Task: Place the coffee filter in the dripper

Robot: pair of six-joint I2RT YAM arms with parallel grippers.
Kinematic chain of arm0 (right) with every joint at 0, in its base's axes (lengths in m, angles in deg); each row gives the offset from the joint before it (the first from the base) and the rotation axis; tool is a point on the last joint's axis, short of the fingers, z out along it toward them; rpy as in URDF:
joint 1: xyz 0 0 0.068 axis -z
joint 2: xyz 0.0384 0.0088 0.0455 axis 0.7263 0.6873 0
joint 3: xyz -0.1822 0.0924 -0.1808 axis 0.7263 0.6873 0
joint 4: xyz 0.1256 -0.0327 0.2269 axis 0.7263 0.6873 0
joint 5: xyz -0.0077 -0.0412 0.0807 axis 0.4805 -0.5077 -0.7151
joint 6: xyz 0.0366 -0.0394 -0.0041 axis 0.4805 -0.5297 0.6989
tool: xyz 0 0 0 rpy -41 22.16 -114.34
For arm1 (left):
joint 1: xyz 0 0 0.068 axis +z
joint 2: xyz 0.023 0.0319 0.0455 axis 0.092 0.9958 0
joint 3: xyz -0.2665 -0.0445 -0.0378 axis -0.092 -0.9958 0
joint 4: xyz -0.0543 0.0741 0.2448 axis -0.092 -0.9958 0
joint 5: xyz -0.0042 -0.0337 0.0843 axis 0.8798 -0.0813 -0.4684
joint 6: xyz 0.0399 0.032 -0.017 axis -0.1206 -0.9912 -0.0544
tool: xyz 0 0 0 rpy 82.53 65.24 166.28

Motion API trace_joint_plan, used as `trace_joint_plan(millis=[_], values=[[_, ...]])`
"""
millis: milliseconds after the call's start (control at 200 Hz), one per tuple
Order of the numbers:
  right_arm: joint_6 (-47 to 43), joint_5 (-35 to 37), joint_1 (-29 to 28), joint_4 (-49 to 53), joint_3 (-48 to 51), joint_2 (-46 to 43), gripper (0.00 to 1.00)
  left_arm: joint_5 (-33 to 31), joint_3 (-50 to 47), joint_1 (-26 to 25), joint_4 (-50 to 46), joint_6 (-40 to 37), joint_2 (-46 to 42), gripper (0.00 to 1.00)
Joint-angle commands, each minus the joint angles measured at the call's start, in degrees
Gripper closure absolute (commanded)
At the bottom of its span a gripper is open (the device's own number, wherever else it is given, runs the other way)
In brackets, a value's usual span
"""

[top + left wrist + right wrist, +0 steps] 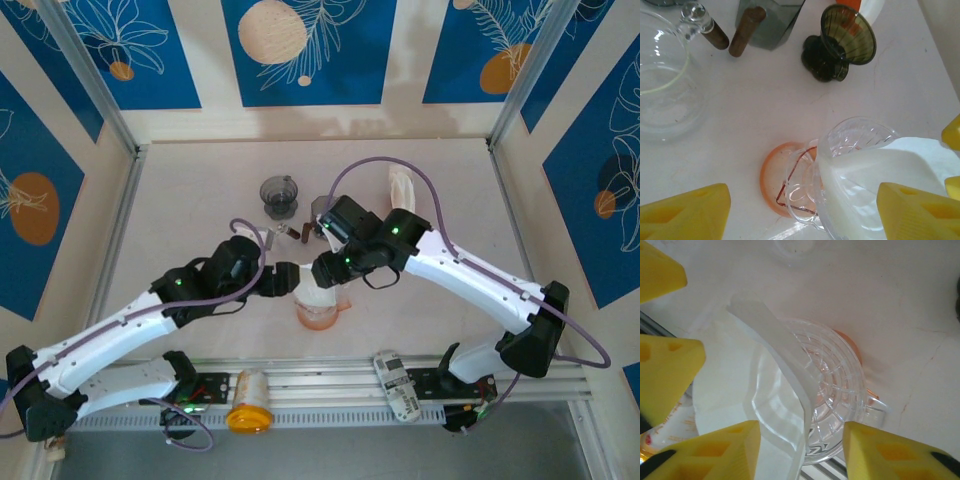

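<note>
**Over the dripper, a filter half in, both grippers apart**

Just left of the clear dripper (855,135), the left gripper (804,200) stands with its fingers wide apart. One finger is well clear of the glass on the far side and the other sits close by the paper, so it grips nothing.

At the dripper itself, the white coffee filter (875,170) leans into the cone. Part of it lies down inside the ribbed wall, and a creased flap stands proud of the rim and spills over one side. It looks not yet seated.

Just right of the dripper, the right gripper (801,432) hangs over the rim with its fingers parted. The upright fold of paper runs between them, and they are not pinched on it.

The filter looks feather-light, limp and easily crumpled or torn. I would take it by the free edge above the rim, gently, and press it down along the wall. The dripper looks light on its orange base (769,175), smooth and likely to tip or skid. A steadying hold at its rim or handle would seem wise.
</note>
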State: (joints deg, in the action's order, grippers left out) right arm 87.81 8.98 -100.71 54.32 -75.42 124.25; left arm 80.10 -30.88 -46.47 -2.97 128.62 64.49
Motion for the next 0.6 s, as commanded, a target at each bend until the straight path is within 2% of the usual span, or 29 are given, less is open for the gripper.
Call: trace_joint_plan(millis=[0, 145, 220, 345, 595], values=[[0.12, -0.62, 0.42, -1.64, 0.69, -0.08, 0.63, 1.98, 0.69, 0.59, 1.34, -0.12, -0.11, 0.23], [0.29, 0.74, 0.09, -1.87, 1.87, 0.17, 0.87, 2.0, 0.33, 0.59, 1.31, 0.26, -0.54, 0.22], [0.52, 3.12, -0.6, -2.41, 2.52, 0.25, 0.95, 2.71, -0.39, 0.59, 2.14, 0.62, -0.96, 0.21], [0.74, 6.97, -1.83, -1.6, 2.17, 1.76, 1.0, 4.13, -1.96, 0.58, 3.64, 1.22, -0.84, 0.23], [0.95, 14.53, -3.57, 0.52, 1.42, 3.84, 1.0, 4.76, -4.52, 0.64, 4.58, 2.16, -0.48, 0.34]])
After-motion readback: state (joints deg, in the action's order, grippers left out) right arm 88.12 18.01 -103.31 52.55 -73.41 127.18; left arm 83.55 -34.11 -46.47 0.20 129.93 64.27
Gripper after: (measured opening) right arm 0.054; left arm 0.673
